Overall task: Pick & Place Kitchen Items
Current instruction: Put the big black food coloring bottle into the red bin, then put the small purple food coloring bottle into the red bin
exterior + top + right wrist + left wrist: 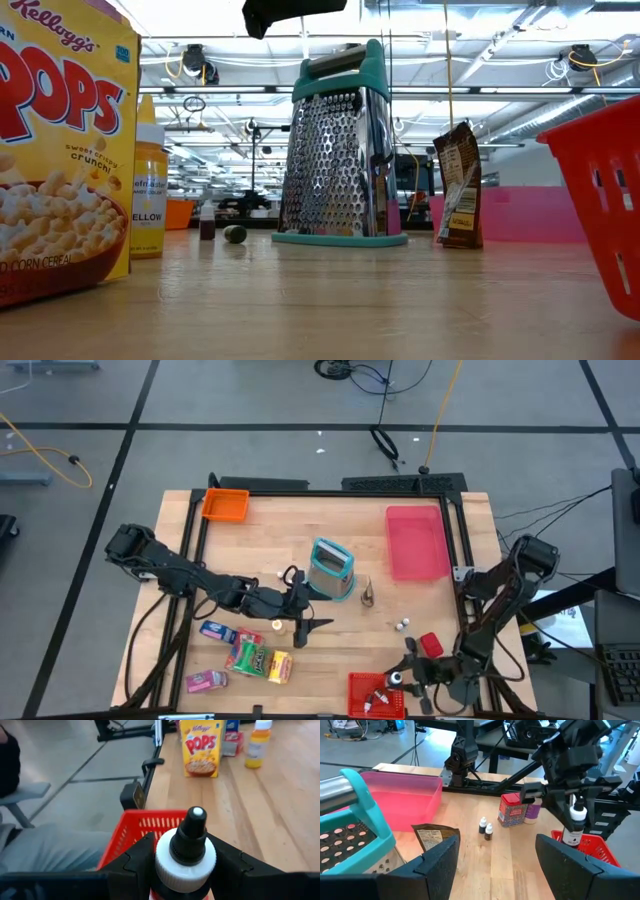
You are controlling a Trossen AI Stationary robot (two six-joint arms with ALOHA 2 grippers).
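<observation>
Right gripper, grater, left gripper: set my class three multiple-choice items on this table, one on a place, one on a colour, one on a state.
1. Where is the right gripper?
A. Over the pink tray
B. Over the red basket
C. Beside the orange bin

2. What colour is the handle of the grater?
A. Teal
B. Yellow
C. Black

3. What state is the left gripper in?
A. Shut on a packet
B. Shut on the grater
C. Open and empty

Answers:
1. B: its wrist view shows the basket right below the bottle it holds.
2. A: the handle and base are teal in the high and low views.
3. C: its fingers stand apart with nothing between them.
</observation>
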